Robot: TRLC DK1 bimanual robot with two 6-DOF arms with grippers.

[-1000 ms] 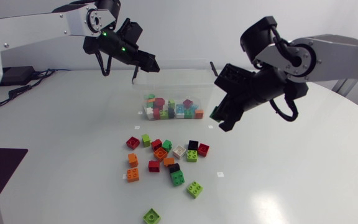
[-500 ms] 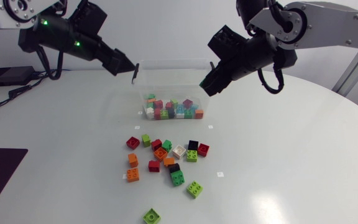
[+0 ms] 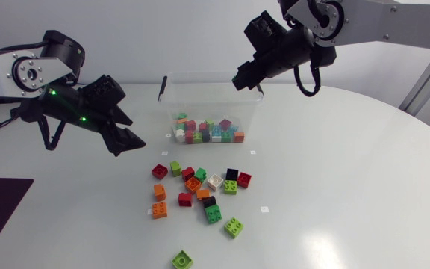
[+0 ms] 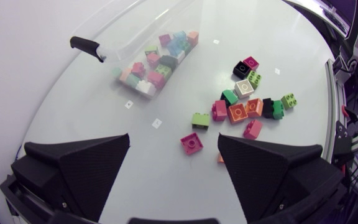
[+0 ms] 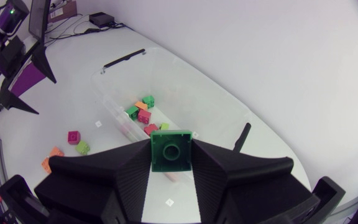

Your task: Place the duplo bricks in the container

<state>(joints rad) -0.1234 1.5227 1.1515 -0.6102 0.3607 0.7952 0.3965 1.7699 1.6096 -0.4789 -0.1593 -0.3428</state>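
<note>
The green square duplo brick [image 5: 171, 151] is clamped between both fingers of the right gripper [image 3: 246, 77], hollow underside turned toward the wrist camera. The gripper is held high by the right end of the clear plastic container with black handles [image 3: 200, 93]. Here is the danger: in the head view the gripper is seen close above the rim rather than over the middle. A release from this spot could well be caught by the wall or a handle, and the brick thrown out onto the white table [image 3: 334, 187]. From such a height a bounce off the heap of coloured bricks [image 3: 207, 131] lying on the container floor is also to be feared. In the right wrist view the open box is seen below and ahead of the held brick, so a short carry inward would likely be wanted before the fingers are parted.

On the other side, the left gripper [image 3: 129, 142] is held wide open, nothing between its fingers, above the table beside the scatter of loose duplo bricks [image 3: 200, 190]. The red duplo brick [image 4: 191, 142] at the near edge of that scatter is seen just ahead of the gap between the fingers, touched by neither. Its neighbours are packed close — a broad finger set down carelessly could shove them further off.
</note>
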